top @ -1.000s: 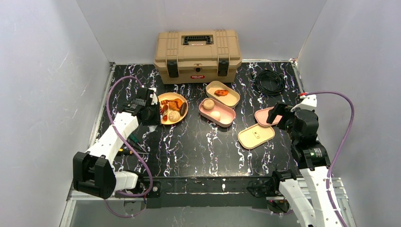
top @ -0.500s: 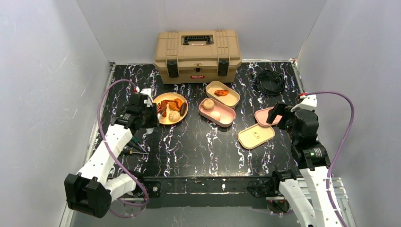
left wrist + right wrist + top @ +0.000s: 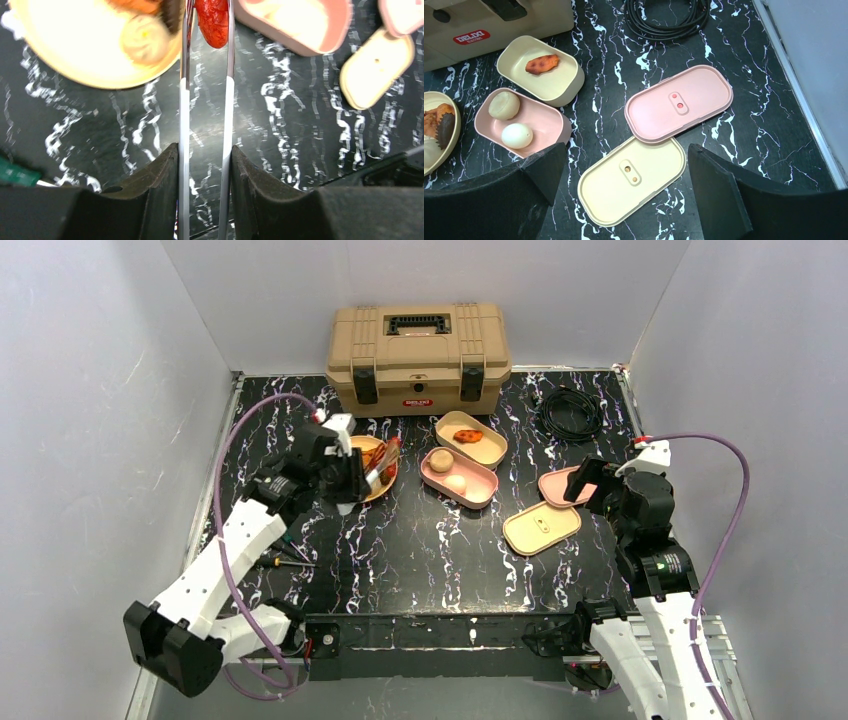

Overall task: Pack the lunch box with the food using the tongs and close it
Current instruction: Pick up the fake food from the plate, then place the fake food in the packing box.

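My left gripper (image 3: 204,150) (image 3: 345,475) is shut on the metal tongs (image 3: 184,100) (image 3: 380,462). The tongs pinch an orange-red chunk (image 3: 212,22) just past the right rim of the yellow plate (image 3: 75,55) (image 3: 385,483). A tan bun (image 3: 142,37) and a dark brown piece (image 3: 172,12) remain on the plate. The pink lunch box tray (image 3: 480,490) (image 3: 544,120) holds a bun (image 3: 504,105) and a white egg (image 3: 517,135). The cream tray (image 3: 490,452) (image 3: 559,80) holds an orange piece (image 3: 542,64). My right gripper (image 3: 626,150) (image 3: 588,483) hangs open over the cream lid (image 3: 631,180) and pink lid (image 3: 679,102).
A tan toolbox (image 3: 418,357) stands at the back. A black cable coil (image 3: 570,412) lies at the back right. Hand tools (image 3: 280,552) lie near the left edge, beside my left arm.
My left arm has swung right from the plate's left side across it, and the tongs now hold the orange-red chunk beyond its right rim. The right arm has not moved.
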{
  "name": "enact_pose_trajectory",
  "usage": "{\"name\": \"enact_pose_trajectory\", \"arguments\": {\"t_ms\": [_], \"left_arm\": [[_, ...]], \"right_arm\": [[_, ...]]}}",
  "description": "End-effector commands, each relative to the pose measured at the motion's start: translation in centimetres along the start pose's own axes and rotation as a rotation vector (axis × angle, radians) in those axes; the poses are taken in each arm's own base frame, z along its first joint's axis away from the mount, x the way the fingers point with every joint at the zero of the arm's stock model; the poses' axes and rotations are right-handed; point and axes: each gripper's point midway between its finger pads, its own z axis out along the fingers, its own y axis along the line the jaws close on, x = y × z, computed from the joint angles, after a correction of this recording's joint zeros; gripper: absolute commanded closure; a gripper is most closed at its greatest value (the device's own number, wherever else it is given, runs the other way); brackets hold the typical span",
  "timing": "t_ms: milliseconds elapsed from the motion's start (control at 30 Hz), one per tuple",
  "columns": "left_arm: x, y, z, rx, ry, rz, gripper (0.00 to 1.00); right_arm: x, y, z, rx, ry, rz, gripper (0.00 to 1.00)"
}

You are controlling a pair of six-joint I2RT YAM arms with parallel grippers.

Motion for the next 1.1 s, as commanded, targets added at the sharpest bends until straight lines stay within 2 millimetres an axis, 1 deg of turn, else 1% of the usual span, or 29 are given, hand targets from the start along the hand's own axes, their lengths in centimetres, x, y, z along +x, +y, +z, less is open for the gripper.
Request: {"name": "enact_pose_trajectory", "arguments": {"t_ms": [0,200,400,467,533,667,767,900,1067], "left_arm": [[-4.2,-4.8,-0.7,0.065,-0.094,0.035,1.00],[-5.4,-10.6,2.7,0.107,-0.064,0.090,1.00],[-7.9,-14.7,6.4,0.089,-0.072,0.013,1.00],[-8.4,-15.7,7.7,0.089,-0.077,-0.021,1.00],[-8.6,-16.4,9.1,0.092,-0.080,-0.061,1.00],[-9.1,-17.5,11.1,0.103,-0.100,-0.128,1.00],[-9.3,-17.8,12.5,0.092,-0.111,-0.161,1.00],[-9.6,-18.6,14.0,0.096,-0.120,-0.192,1.00],[-9.7,-18.9,15.8,0.078,-0.121,-0.239,1.00]], "right_arm": [[-2.4,0.5,-0.7,-0.018,-0.078,0.020,0.00],[-2.7,1.4,-1.0,-0.067,-0.086,0.046,0.00],[-2.7,1.5,-1.0,-0.071,-0.089,0.052,0.00],[-2.7,1.4,-1.1,-0.065,-0.088,0.049,0.00],[-2.7,1.3,-1.1,-0.061,-0.092,0.046,0.00],[-2.6,1.0,-1.1,-0.051,-0.093,0.039,0.00],[-2.4,0.8,-0.9,-0.042,-0.090,0.031,0.00],[-2.2,0.7,-0.8,-0.040,-0.090,0.026,0.00],[-2.2,0.7,-0.8,-0.037,-0.092,0.024,0.00]]}}
